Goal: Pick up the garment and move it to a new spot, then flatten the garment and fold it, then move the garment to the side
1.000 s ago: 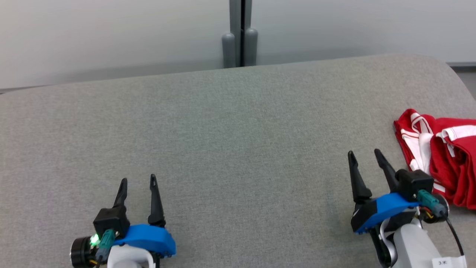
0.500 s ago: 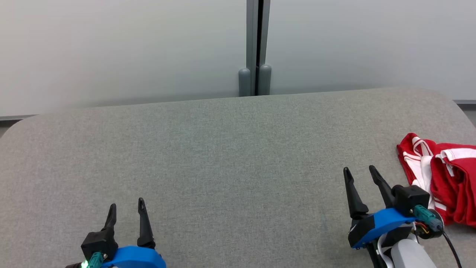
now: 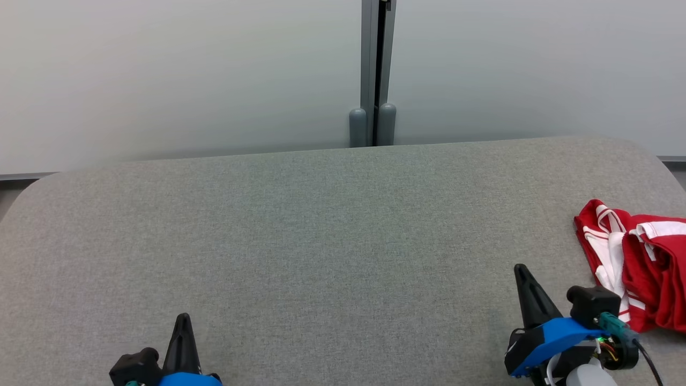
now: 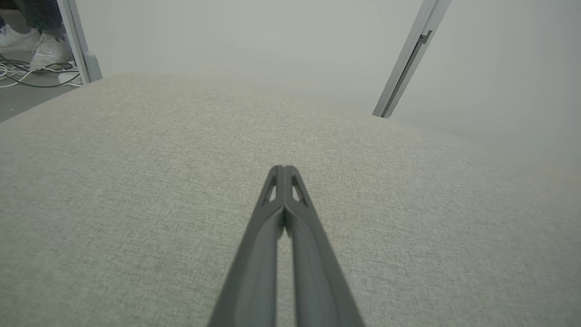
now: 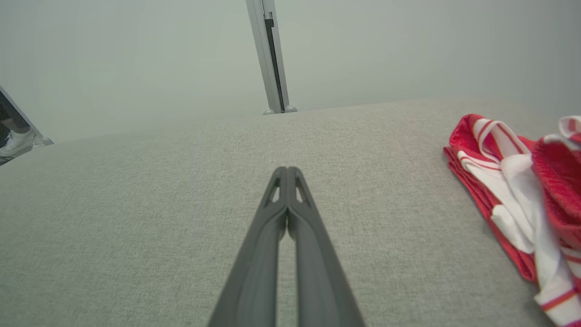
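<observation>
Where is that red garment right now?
The red garment lies folded at the right edge of the grey fabric surface in the head view, just right of the right pincer.

No lettering, number, brand or sign can be read in any view. The garment (image 3: 654, 268) just right of the right claw (image 3: 520, 269) bears plain white stripes, with no legible print on it.

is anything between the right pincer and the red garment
Nothing visible stands in the way. Just grey fabric surface lies between the right pincer, which is shut on nothing, and the red garment, folded near the surface's right edge, close beside that pincer.
</observation>
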Motion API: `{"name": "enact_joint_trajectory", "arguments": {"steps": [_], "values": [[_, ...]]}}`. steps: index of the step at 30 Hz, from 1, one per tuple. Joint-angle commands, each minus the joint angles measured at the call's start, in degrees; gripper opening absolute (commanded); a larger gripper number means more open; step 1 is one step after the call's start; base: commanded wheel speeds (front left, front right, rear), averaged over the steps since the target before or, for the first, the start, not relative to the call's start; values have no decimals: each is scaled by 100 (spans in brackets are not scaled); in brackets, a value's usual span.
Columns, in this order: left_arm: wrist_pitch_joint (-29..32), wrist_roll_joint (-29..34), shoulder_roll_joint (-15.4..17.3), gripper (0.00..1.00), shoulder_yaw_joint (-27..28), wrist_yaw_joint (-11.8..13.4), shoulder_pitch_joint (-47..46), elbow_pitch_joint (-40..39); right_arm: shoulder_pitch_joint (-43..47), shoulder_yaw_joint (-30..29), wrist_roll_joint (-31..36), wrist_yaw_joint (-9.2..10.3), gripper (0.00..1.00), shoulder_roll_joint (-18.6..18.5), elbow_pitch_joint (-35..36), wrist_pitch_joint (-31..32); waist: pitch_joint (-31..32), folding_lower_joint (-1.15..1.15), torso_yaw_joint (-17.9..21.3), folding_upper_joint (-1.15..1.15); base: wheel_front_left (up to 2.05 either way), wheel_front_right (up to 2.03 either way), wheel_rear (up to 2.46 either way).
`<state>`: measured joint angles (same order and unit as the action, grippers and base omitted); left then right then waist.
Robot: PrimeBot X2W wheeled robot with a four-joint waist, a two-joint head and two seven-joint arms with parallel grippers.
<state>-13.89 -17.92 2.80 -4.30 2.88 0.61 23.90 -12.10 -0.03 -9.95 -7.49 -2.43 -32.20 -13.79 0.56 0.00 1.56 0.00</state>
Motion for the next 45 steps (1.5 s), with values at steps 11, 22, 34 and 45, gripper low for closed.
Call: {"name": "enact_joint_trajectory", "arguments": {"steps": [11,22,34,45], "values": [[321,-1241,4,0,194,-185,-196,-245,22,-114,-1384,0,0,-26,395,318,-8,0,-15,0,0,0,0],[580,-2203,5,0,328,-319,-278,-374,120,-184,-2450,0,0,-31,638,569,-14,0,-29,0,0,0,0],[818,-3054,6,0,456,-439,-349,-479,202,-260,-3391,0,0,-36,838,808,-21,0,-43,0,0,0,0],[1031,-3808,7,0,560,-545,-424,-573,265,-329,-4225,0,0,-41,1012,1020,-28,0,-57,0,0,0,0]]}}
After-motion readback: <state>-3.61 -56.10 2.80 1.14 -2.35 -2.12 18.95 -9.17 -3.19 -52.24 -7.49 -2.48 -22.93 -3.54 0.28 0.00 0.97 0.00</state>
